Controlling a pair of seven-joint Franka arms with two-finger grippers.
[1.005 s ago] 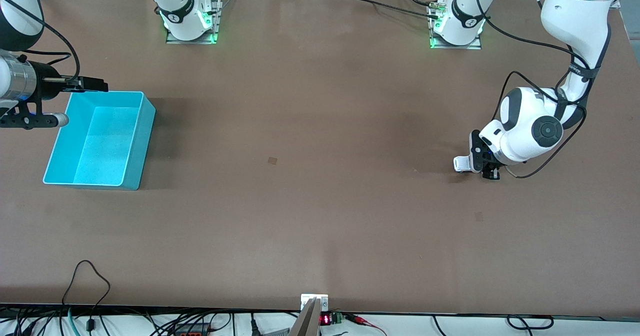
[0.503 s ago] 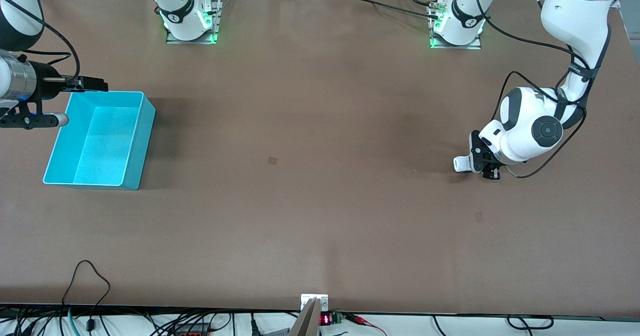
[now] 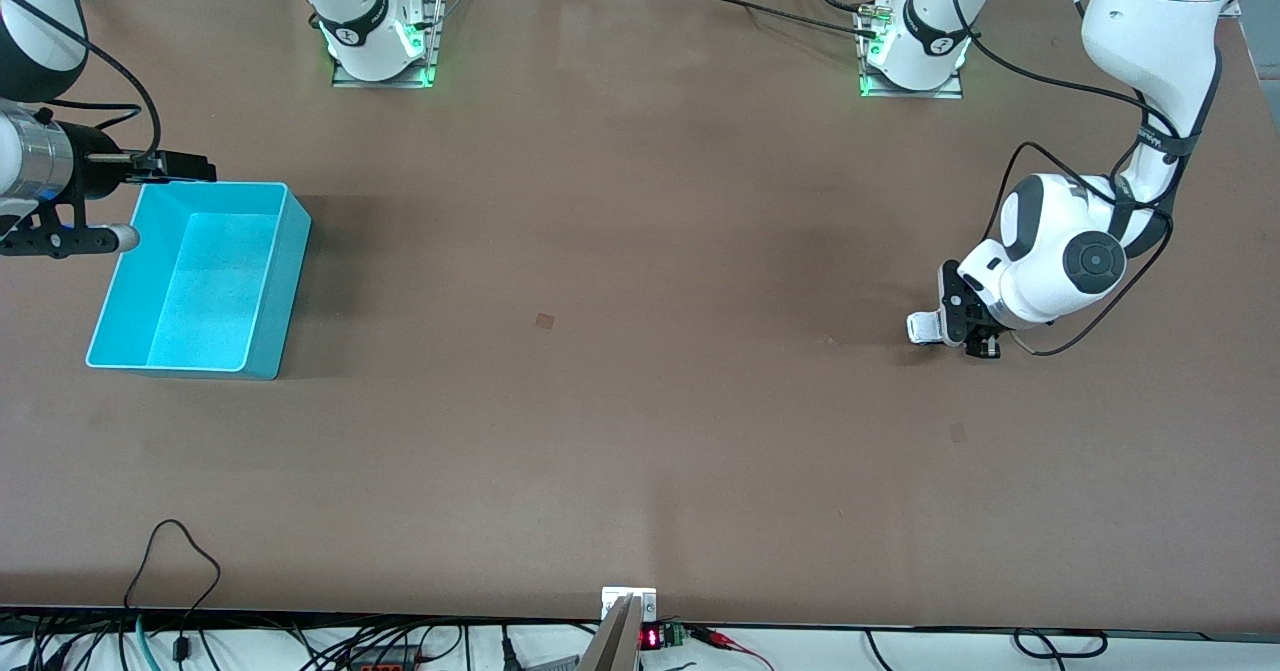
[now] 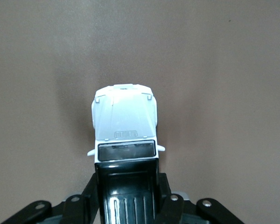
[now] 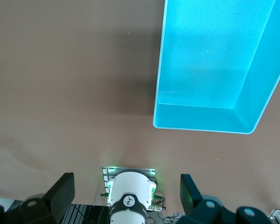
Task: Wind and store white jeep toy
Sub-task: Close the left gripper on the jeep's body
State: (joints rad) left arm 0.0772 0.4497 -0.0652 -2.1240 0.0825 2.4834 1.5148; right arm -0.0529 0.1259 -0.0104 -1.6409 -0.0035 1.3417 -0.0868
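Note:
The white jeep toy [image 3: 922,327] sits on the table toward the left arm's end, small and boxy with a black roof. My left gripper [image 3: 952,329] is down at the table and shut on its rear half. In the left wrist view the white jeep toy [image 4: 125,126] points away from the left gripper [image 4: 127,198], whose black fingers [image 4: 89,196] press on both sides of the roof. My right gripper [image 3: 155,201] waits open over the edge of the turquoise bin [image 3: 290,251]; in its wrist view the right gripper [image 5: 126,196] holds nothing.
The turquoise bin [image 5: 200,122] stands at the right arm's end of the table and looks empty. Both arm bases [image 3: 380,41] [image 3: 915,51] stand along the table edge farthest from the front camera. Cables hang by the nearest edge.

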